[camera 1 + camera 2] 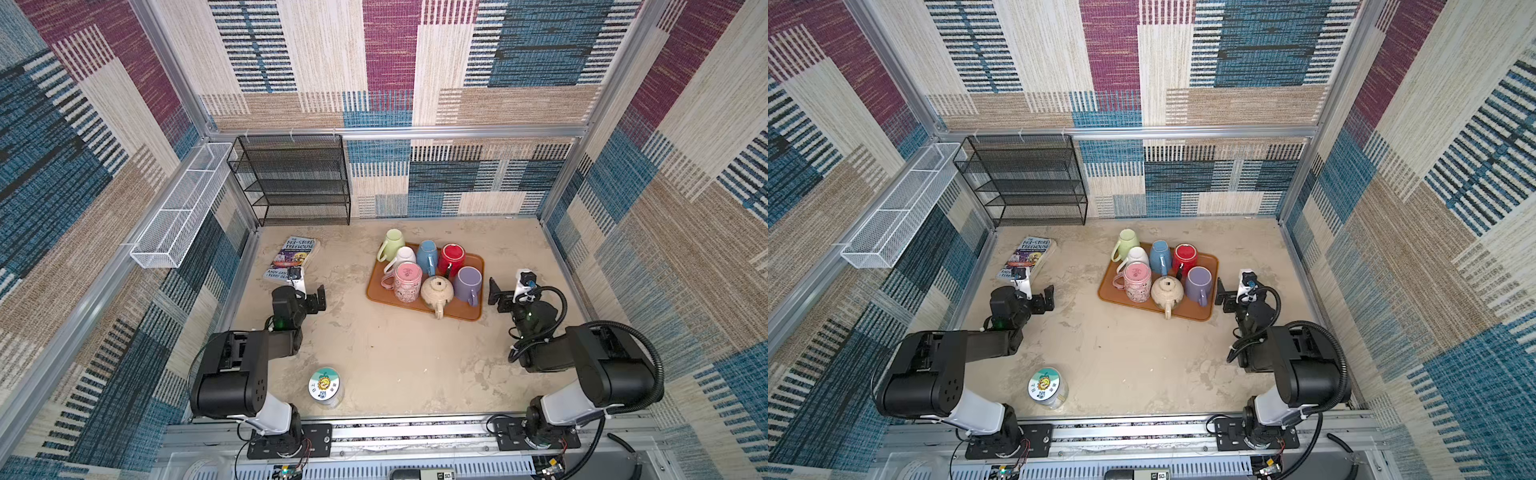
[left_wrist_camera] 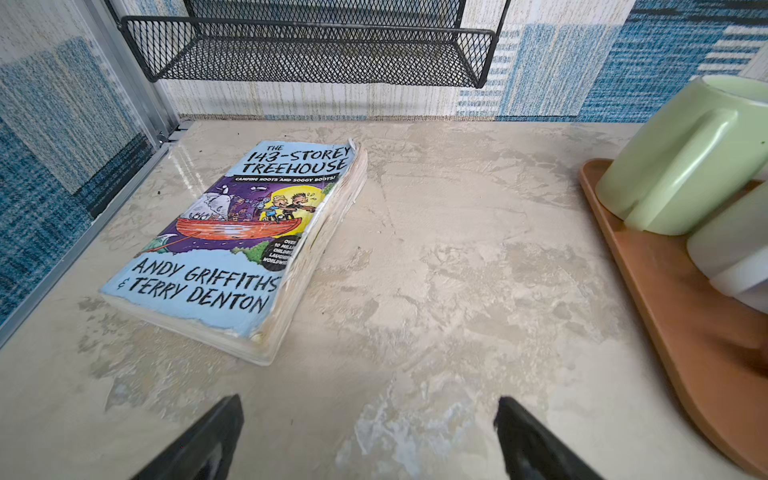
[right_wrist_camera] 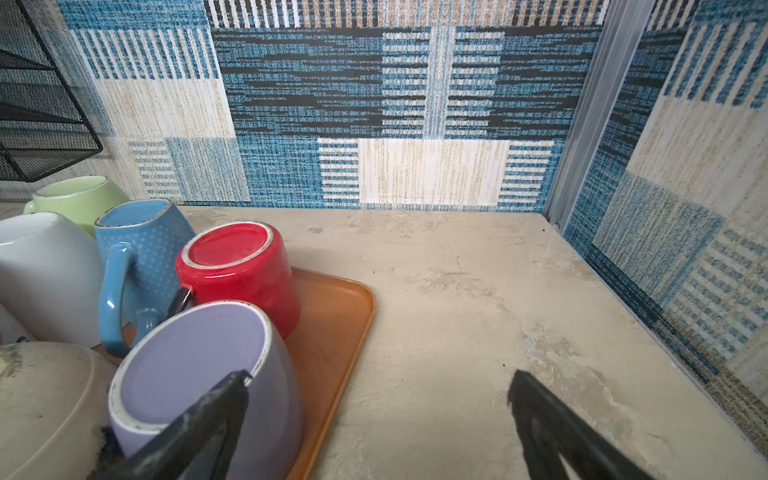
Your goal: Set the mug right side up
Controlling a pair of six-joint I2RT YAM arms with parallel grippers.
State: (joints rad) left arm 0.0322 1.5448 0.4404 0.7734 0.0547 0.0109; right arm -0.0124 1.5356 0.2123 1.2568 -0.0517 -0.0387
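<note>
Empty and spread: left claw [image 2: 370, 405], right claw [image 3: 379, 380]. Just beside right claw, purple mug [image 3: 195, 365] sits base-up; flip not started.

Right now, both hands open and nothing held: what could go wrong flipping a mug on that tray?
1. The upside-down mugs are packed tight. The right hand closing on the purple mug could knock the red mug or the cream pot beside it.
2. The green mug sits at the far corner of the tray; a nudge may tip it off.
</note>
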